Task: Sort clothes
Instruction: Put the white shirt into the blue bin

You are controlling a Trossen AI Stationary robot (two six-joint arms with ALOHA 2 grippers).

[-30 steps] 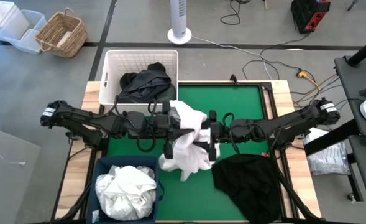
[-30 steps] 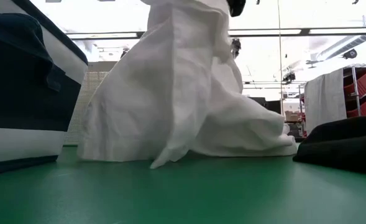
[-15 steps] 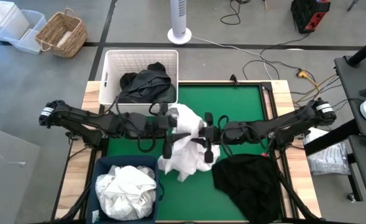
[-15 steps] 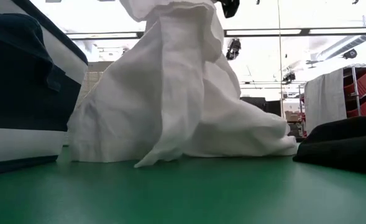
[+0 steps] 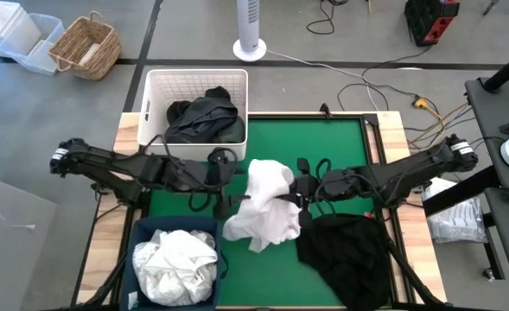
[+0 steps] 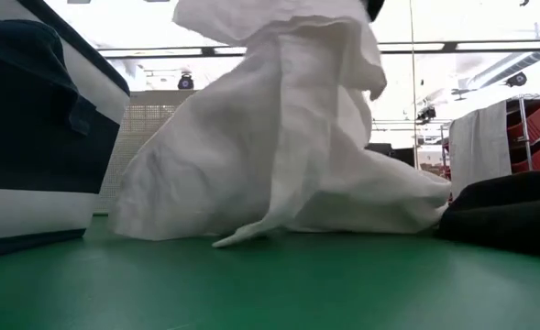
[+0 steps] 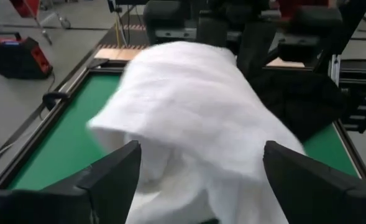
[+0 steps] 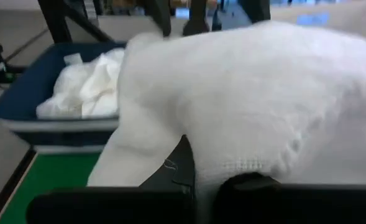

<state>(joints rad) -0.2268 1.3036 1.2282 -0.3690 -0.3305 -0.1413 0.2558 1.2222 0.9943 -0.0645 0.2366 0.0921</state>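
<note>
One white garment (image 5: 264,206) hangs crumpled from the right gripper (image 5: 295,192), which pinches it; left gripper (image 5: 230,173) spread wide.

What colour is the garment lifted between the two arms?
White; the high view shows it best.

The high view is evenly and brightly lit from overhead, with only soft, short shadows cast under the arms on the green table (image 5: 340,138). In the low view, the background from 10 to 2 o'clock is washed out by ceiling strip lights, so the white garment (image 6: 279,137) is seen backlit and the navy bin (image 6: 31,128) at 9 o'clock is rendered dark. Both wrist views are blurred, the white garment being smeared and the near fingers (image 7: 108,180) out of focus.
</note>
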